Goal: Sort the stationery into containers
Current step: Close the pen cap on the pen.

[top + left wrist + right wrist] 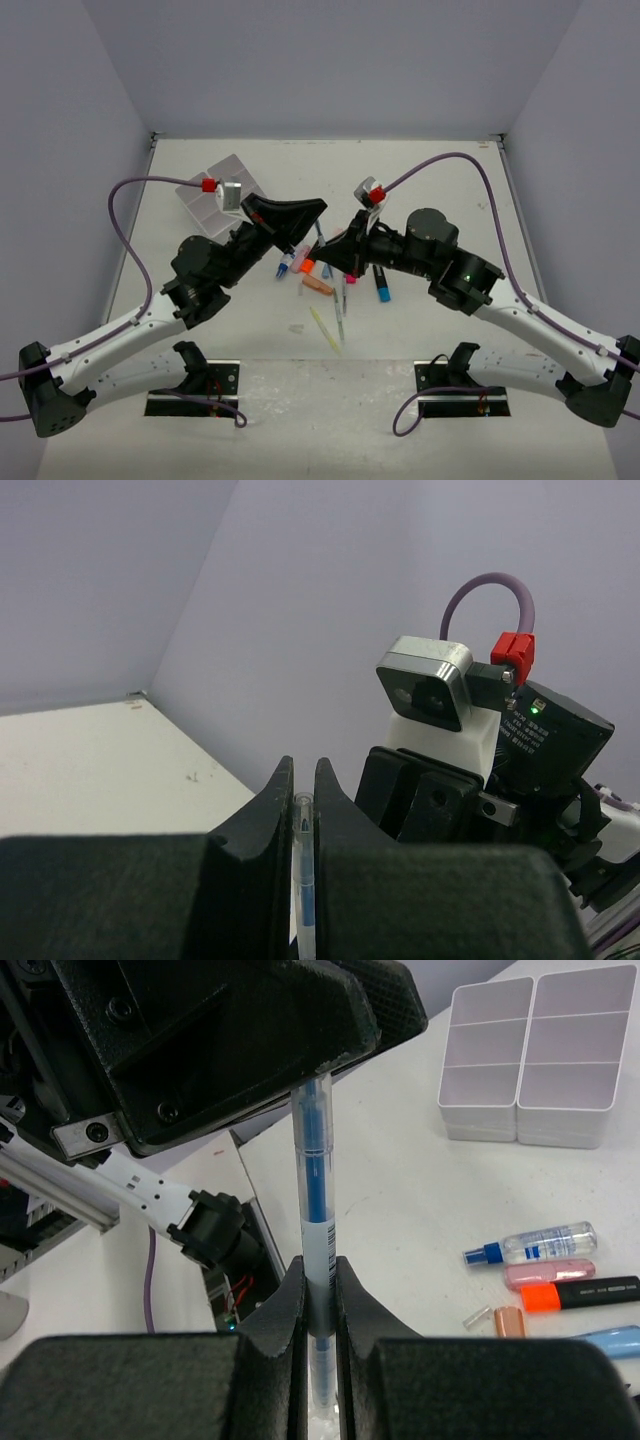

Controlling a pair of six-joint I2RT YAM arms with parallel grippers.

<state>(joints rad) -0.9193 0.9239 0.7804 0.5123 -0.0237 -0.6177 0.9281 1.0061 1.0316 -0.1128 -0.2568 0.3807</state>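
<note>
Stationery lies loose on the table in the top view, below and between the two gripper tips. It includes an orange highlighter (310, 265), a peach one (320, 287), a yellow pen (325, 330) and a blue marker (382, 285). The left gripper (318, 212) and right gripper (333, 250) meet nose to nose above this cluster, with a thin blue pen (320, 233) bridging them. The tray (200, 195) sits behind the left gripper, half hidden by that wrist's camera. Two grippers on one pen suggests a handover or re-grip, probably so the left arm, which is nearer the tray, can carry it there.

In the left wrist view the fingers (280, 800) are closed with only a slit between them, and the clear barrel of the pen is pinched in that slit. The right wrist's camera block (430, 685) is to the right of the fingers. A label on the module beside it is too small to read.

In the right wrist view this gripper's jaws are clamped on the lower barrel. The pen runs straight away from them into the left gripper's closed tips, so both ends are held and neither can tilt. Up and to the right of the jaws the tray's compartments look empty. Just right of the jaws lie a clear blue-capped item (540, 1242), a pink highlighter (550, 1273) and an orange-and-black one (580, 1293). Print on the pen barrel and on these items is illegible.
</note>
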